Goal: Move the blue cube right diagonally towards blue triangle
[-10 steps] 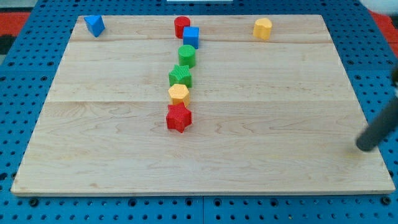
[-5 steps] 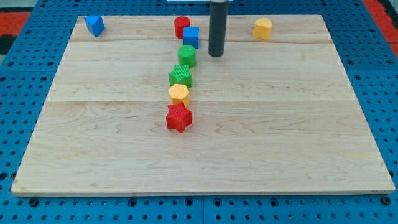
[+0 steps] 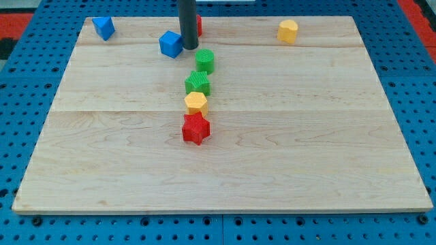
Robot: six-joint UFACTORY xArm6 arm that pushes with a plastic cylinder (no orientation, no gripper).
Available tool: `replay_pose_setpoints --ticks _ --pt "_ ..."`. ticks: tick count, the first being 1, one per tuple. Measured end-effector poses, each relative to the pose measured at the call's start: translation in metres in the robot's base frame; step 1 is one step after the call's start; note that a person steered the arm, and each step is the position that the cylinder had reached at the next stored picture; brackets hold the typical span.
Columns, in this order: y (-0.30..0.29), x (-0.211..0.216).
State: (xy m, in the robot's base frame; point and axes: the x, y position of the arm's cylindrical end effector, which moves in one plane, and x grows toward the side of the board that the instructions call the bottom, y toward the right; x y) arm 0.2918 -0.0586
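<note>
rod comes straight down from the view's top edge, my tip [image 3: 189, 47] planted on the desk [image 3: 306, 136]. no tool on this arm, just the bare rod, so nothing to be wide, narrow or holding.

landmark: the blue cube [image 3: 171, 43]. it sits near the desk's top edge, left of centre, turned a bit so a corner faces the view's bottom. tip is just to the view's right of the blue cube, right up against its right side; cannot tell if it's actual contact or a hair off.

relative to the blue cube:
- blue triangle [image 3: 103, 28]: up and to the view's left, well apart, near the desk's top-left corner.
- red block [image 3: 198, 25]: up and to the view's right, mostly hidden behind the rod, only a sliver shows, shape can't be made out.
- green cylinder [image 3: 205, 60]: just down and right, near the tip but apart from it.
- green star [image 3: 197, 84], ribbed: further down-right, just below the cylinder.
- yellow hexagon [image 3: 196, 103]: below that, touching or nearly touching the green star.
- red star [image 3: 196, 128]: bottom of that column, right under the hexagon.
- yellow block [image 3: 288, 31]: far to the view's right, slightly higher, alone by the top edge.
</note>
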Motion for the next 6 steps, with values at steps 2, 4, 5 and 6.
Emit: replay_pose_setpoints --ticks 2,4,5,6 --pt "-0.058 -0.077" --pt "-0.027 -0.099" --pt "-0.027 -0.1" --pt "-0.06 -0.1"
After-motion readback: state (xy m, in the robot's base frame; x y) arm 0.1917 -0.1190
